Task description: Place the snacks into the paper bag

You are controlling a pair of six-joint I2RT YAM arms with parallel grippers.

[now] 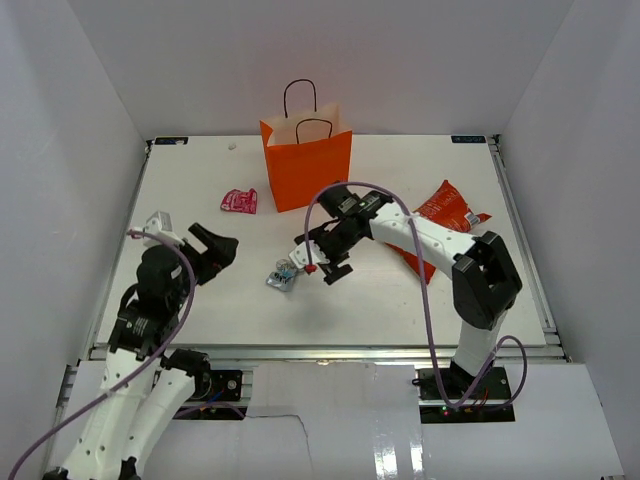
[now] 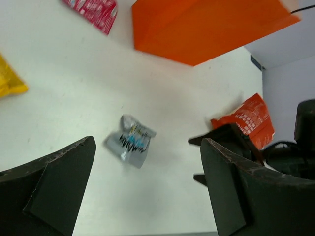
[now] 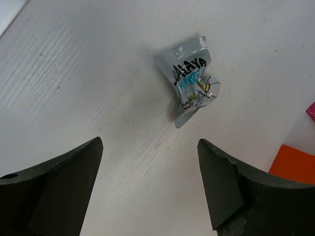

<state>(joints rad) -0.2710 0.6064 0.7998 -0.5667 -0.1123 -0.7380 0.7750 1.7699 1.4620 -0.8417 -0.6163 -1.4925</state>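
The silver-blue packet (image 3: 192, 81) lies just ahead of the right fingers (image 3: 56, 189), spread wide and empty. The left fingers (image 2: 49, 191), also spread, are farther away.

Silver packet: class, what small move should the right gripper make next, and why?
Probably ease the right gripper forward and down over the silver packet: its jaws stand open and empty, and the packet lies on the table just beyond them.
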